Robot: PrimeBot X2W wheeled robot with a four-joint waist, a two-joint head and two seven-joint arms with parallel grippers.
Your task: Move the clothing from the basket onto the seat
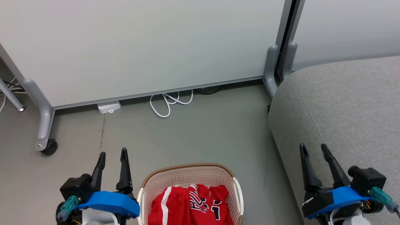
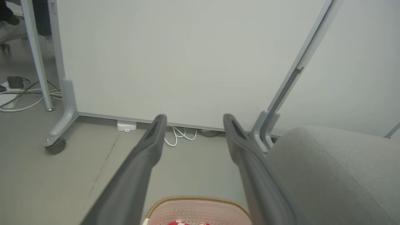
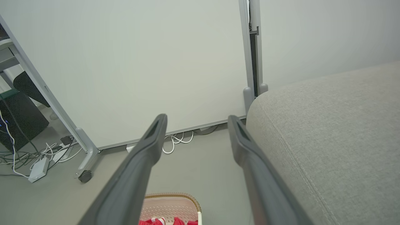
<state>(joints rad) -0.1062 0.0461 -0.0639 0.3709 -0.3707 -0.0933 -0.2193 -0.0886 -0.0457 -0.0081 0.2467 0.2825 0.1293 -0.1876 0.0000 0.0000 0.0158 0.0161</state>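
The left gripper [image 1: 113, 151] and right gripper [image 1: 312, 145] hang spread and empty, seemingly poised to reach. Between them, clothing [image 1: 190, 206] fills the basket [image 1: 187, 166]; the seat [image 1: 343, 103] flanks the right.

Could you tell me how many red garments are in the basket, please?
2 visible: a white-striped red garment on the basket's left side and a lettered jersey on its right. The view's bottom edge cuts them off, so more may lie hidden underneath.

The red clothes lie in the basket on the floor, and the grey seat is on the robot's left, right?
Not quite. The head view shows the seat on the robot's right, not its left. The clothes do lie in the basket on the floor.
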